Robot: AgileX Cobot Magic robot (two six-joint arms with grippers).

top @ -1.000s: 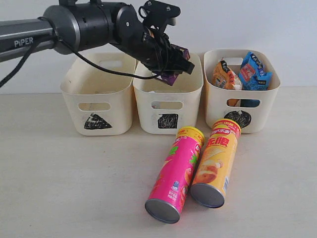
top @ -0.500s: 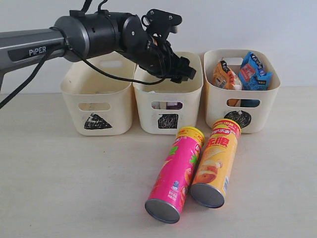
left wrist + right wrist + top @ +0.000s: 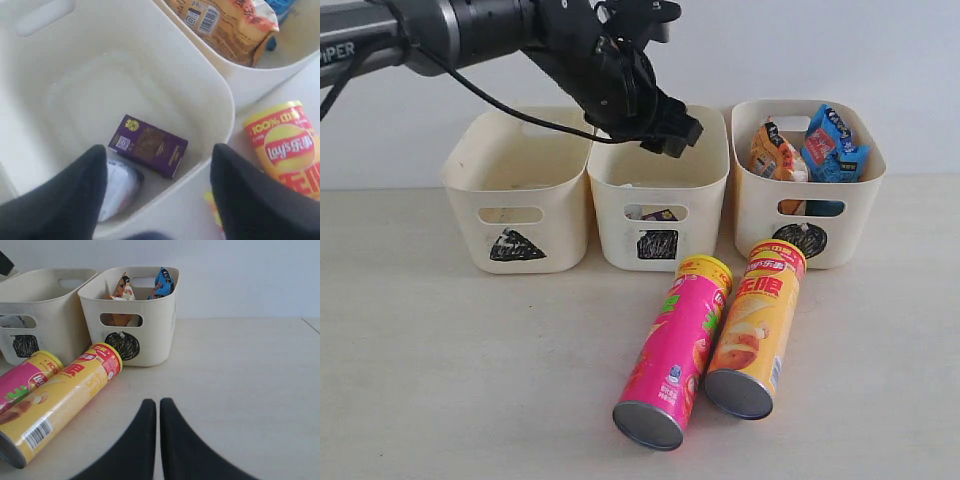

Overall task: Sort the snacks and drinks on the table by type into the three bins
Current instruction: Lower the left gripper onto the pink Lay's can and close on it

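Purple box [image 3: 148, 145] flat in middle bin [image 3: 705, 232]; bags [image 3: 772, 152] in right bin [image 3: 852, 215]; tubes [image 3: 675, 350] on table [image 3: 470, 370].

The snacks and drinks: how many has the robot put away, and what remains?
Four look sorted: the orange bag and blue bag sit in the right bin, the purple box and a pale small pack lie in the middle bin. Nothing is in hand; the left gripper hangs open over that bin. Left to do: the pink chip tube and yellow-orange chip tube lie on the table.
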